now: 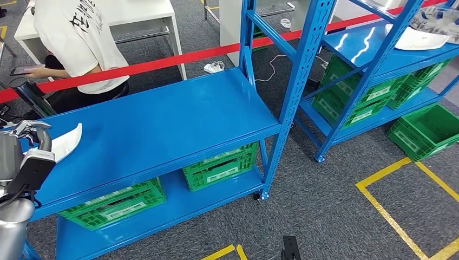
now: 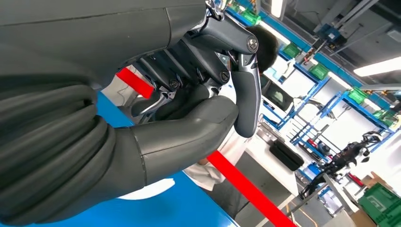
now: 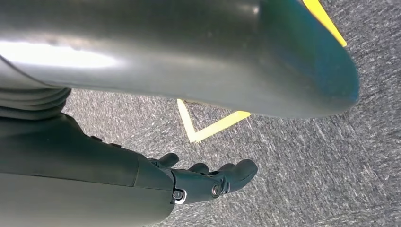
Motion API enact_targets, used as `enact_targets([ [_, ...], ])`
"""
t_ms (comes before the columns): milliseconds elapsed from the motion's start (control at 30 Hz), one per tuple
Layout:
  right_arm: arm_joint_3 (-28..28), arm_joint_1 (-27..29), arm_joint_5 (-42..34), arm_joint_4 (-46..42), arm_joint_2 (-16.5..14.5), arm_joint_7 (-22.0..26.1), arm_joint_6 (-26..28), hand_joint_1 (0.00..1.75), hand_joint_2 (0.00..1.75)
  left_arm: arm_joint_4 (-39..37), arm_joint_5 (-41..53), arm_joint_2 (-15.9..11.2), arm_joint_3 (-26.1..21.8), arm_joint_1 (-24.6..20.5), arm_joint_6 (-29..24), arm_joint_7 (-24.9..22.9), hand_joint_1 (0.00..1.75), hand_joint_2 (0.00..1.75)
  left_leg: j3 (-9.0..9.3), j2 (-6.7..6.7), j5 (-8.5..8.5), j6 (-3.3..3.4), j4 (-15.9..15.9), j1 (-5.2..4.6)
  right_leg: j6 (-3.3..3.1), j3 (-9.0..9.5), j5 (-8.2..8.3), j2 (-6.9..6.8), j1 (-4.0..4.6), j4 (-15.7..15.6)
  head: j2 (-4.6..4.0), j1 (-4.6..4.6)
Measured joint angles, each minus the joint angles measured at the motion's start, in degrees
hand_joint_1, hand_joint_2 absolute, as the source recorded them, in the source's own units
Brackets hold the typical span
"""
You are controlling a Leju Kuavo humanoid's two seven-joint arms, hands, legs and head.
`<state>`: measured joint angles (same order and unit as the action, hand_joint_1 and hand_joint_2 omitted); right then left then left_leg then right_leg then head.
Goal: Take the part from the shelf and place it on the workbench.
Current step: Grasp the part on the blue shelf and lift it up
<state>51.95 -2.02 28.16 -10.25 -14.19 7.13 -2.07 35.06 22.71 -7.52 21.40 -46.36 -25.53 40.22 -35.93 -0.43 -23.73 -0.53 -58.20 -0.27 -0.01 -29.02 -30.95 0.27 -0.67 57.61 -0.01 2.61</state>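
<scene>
One white part lies beside left hand.

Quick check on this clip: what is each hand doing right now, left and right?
Left hand: fingers curled by the white part on the blue shelf; a grip cannot be told.
Right hand: open, holds nothing, above the carpet.

Left hand raised and curling — right hand hanging low.

The left hand is showing at the head view's left edge, its fingers curling inward toward the thick thumb; the right hand is hanging with fingers loosely extended — holding nothing.
</scene>
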Motion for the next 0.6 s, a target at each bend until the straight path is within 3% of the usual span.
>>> enact_targets([
  [33,0.0,0.0,0.1,0.0,0.0,0.0,0.0,0.0,0.0,0.0,-0.1,0.0,0.4,0.0,-0.9,0.0,0.0,1.75,0.0,0.0,0.0,0.0,0.0,0.0,0.0,0.01,0.0,0.0,0.0,0.0,0.0,0.0],
  [100,0.0,0.0,0.3,0.0,0.0,0.1,0.0,0.0,0.0,-0.1,-0.2,-0.1,1.1,0.0,-2.6,0.0,0.0,1.75,0.01,-0.01,0.0,0.0,0.0,0.0,0.0,0.02,0.0,0.0,0.0,0.0,0.0,0.0],
  [233,0.0,0.0,0.4,0.0,0.0,0.3,0.0,0.0,0.0,-0.8,-0.7,-0.2,2.2,0.0,-4.6,0.0,0.0,0.0,0.01,-0.01,0.0,0.0,0.0,0.0,0.0,0.03,0.0,0.0,0.0,0.0,0.0,0.0],
  [467,0.1,0.0,0.1,0.0,0.0,0.3,0.2,0.0,0.0,-5.9,3.6,-0.3,4.3,-1.9,-7.7,-2.3,0.0,0.0,0.02,-0.01,0.0,0.0,0.0,0.01,0.0,0.01,0.0,0.0,0.0,0.0,-0.01,-0.01],
  [600,0.2,0.0,0.2,0.0,0.0,0.0,0.2,0.0,0.0,-9.6,6.4,-0.3,6.0,-4.0,-6.0,-6.4,0.0,0.0,0.03,0.0,0.0,0.0,0.0,0.01,0.0,0.02,0.0,0.0,0.0,0.0,0.01,0.0],
])
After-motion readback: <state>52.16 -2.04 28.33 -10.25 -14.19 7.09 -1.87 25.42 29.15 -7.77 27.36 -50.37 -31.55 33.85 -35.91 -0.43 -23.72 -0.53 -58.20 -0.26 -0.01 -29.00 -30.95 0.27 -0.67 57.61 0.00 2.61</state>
